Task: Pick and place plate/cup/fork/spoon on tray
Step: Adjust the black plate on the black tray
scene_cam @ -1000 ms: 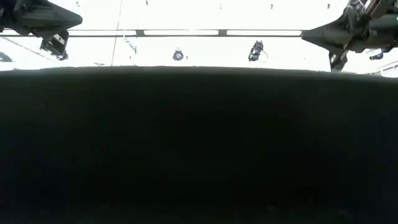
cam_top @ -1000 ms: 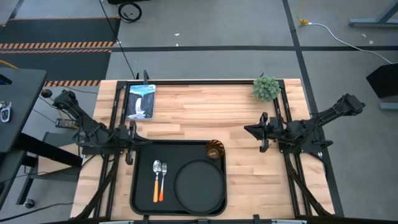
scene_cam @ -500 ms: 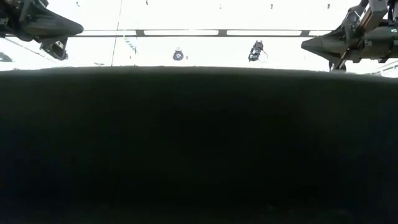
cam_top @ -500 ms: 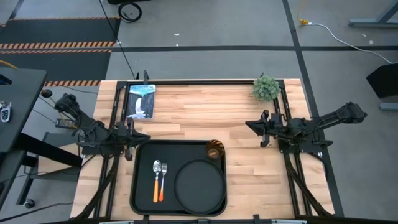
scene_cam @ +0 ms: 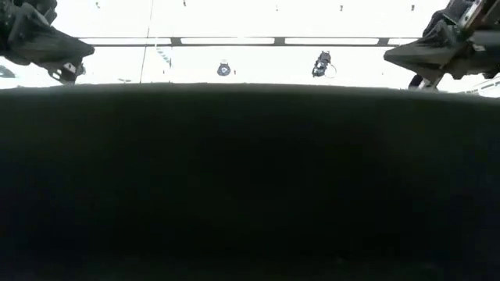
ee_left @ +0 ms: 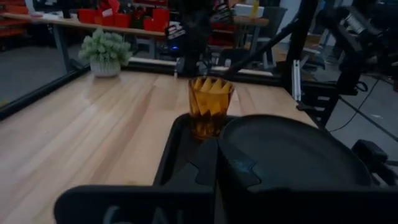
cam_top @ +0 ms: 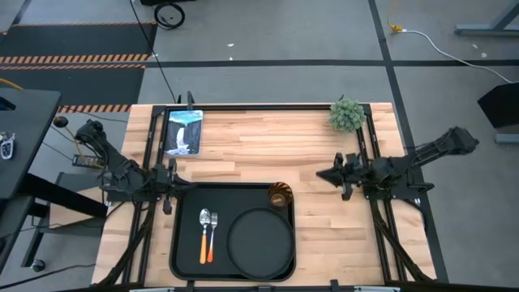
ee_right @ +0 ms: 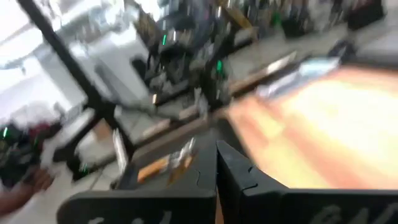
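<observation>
The black tray (cam_top: 185,243) lies at the table's near middle. On it lie the round black plate (cam_top: 259,242) on the right, the amber cup (cam_top: 280,195) upright at its far right corner, and the spoon (cam_top: 204,231) and fork (cam_top: 213,235) side by side on the left, orange handles toward the near edge. My left gripper (cam_top: 169,195) is shut and empty just off the tray's far left corner. Its wrist view shows the cup (ee_left: 210,109) and plate (ee_left: 292,155) ahead. My right gripper (cam_top: 323,174) is shut and empty above the wood, right of the cup.
A small potted plant (cam_top: 347,113) stands at the far right of the table. A picture card (cam_top: 183,131) lies at the far left. Bare wood lies between them and the tray. A dark surface fills most of the low view.
My left gripper has sunk a little beside the tray's far left corner. My right gripper has swung slightly toward the far edge and back toward the near edge. The things on the tray have not moved.
</observation>
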Controlling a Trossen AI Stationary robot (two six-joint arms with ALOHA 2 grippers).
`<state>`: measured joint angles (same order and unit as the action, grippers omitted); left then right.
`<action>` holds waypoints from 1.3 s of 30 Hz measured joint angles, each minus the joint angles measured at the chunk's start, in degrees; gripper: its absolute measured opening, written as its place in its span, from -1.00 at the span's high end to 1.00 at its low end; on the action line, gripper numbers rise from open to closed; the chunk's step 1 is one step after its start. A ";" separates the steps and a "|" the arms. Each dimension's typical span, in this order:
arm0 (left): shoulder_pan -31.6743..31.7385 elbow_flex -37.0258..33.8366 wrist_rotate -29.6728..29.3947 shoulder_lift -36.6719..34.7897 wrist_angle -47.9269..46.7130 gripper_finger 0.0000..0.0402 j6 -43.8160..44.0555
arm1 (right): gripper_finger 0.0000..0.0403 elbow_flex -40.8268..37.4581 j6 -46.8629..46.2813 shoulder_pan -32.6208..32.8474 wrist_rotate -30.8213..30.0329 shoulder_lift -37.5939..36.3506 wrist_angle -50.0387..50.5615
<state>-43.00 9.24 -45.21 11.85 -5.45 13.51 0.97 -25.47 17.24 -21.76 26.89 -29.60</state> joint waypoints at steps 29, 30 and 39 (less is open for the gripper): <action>1.88 -1.53 0.77 0.00 5.56 0.94 -3.72 | 1.00 55.67 -14.30 24.03 -5.74 65.67 49.86; 2.28 -1.53 1.40 0.00 5.58 0.94 -3.72 | 1.00 56.86 -15.42 24.00 -4.42 67.34 51.16; 2.93 -1.53 1.99 0.00 5.61 0.94 -3.68 | 1.00 69.99 -23.78 23.90 3.40 79.01 68.92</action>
<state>-40.07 7.70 -43.22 11.86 0.16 9.82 70.96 -49.25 41.13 -18.36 105.90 39.32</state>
